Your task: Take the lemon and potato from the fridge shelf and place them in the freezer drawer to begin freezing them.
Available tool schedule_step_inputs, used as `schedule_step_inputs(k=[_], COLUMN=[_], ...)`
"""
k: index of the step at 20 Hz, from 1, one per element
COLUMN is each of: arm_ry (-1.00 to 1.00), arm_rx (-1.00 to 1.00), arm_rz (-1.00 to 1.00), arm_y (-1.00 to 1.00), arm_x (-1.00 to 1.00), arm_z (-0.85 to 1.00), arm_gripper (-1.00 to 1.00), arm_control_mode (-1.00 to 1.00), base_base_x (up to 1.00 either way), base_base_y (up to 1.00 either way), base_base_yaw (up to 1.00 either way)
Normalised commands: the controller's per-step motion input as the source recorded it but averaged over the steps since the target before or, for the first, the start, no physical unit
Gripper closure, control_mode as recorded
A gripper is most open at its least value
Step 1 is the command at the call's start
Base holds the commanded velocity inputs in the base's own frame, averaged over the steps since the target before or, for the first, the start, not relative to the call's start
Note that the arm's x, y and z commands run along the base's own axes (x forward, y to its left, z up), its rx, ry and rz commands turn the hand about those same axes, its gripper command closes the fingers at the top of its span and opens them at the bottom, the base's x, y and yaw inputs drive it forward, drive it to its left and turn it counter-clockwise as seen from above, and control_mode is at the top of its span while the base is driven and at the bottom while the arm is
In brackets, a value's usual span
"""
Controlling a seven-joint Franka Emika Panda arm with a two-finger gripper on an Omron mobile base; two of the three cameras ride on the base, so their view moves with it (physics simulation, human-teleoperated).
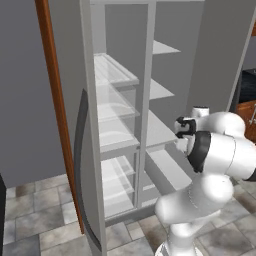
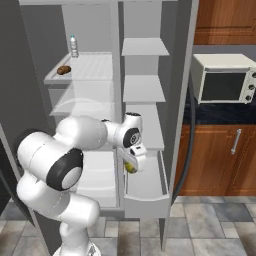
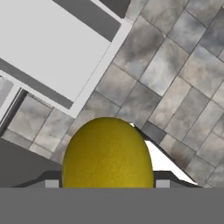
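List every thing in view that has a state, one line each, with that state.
pincer: shut on the lemon, in front of the freezer drawer.
lemon: held, off any surface.
potato: lying on the fridge shelf, untouched.
fridge shelf: bears the potato and a bottle.
freezer drawer: pulled out, nothing seen in it.
fridge doors: open.
bottle: upright on the shelf.
microwave: door shut.

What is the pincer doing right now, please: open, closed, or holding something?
Pincer: closed on the lemon, held in front of the open freezer drawer.
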Motion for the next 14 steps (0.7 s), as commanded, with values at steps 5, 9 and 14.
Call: schedule_step_inputs(k=[5, 9, 14], arm_ry=[0.02, 0.00, 0.00], arm_rx=[0.03, 0.06, 0.00], arm_rz=[-0.06, -0.04, -0.03], arm_y=[-0.13, -0.06, -0.01], arm_x=[0.38, 0.35, 0.39], arm_z=[-0.67, -0.54, -0.61], arm_gripper=[1.00, 1.00, 1.00], arm_control_mode=[-1.00, -1.00, -1.00], base_base_x=[0.00, 0.00, 0.00], base_base_y=[0.00, 0.00, 0.00], base_base_yaw=[0.00, 0.00, 0.00])
